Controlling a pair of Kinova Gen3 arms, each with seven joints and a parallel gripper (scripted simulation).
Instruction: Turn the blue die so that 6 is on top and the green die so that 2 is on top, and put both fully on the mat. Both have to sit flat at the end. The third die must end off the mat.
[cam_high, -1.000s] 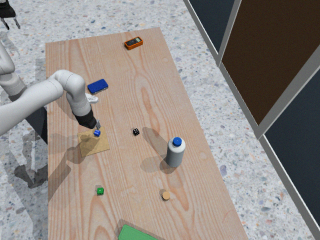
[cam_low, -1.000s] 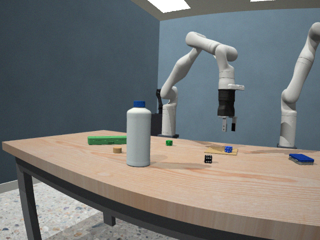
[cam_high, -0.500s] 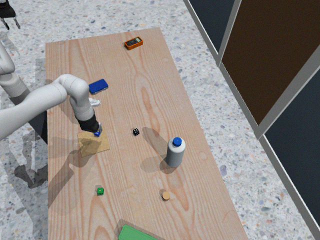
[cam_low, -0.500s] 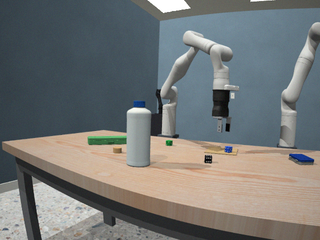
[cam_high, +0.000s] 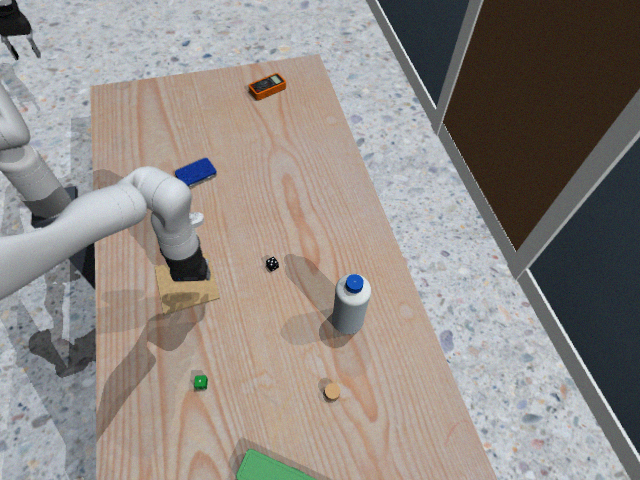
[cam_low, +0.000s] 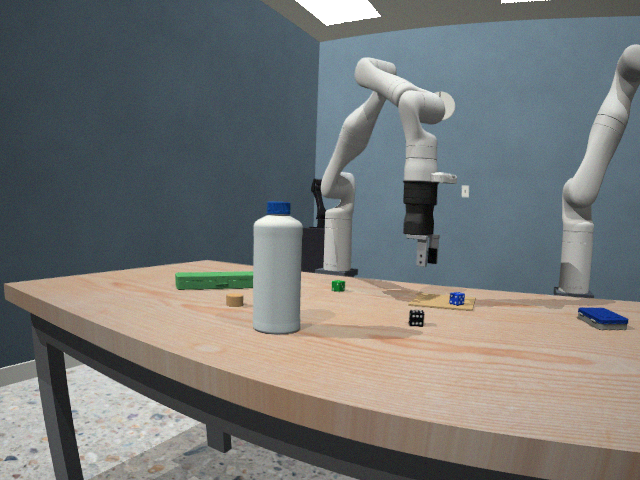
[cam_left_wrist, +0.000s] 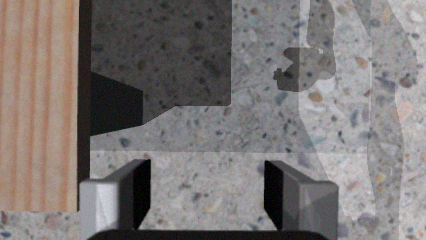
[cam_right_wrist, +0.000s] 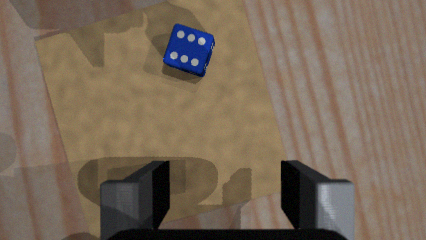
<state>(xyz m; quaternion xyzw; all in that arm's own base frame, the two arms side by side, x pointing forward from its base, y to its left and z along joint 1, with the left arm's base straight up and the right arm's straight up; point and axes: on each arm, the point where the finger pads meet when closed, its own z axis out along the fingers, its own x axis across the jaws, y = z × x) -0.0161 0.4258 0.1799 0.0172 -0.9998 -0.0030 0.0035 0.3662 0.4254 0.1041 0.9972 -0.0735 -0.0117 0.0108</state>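
Room: blue walls meet at a corner; rectangular white light panels in the ceiling. Floor: pale, speckled with multicoloured chips. Table: pale wood grain top, dark frame and legs; a brown panel, grey-framed, stands beyond one long side.
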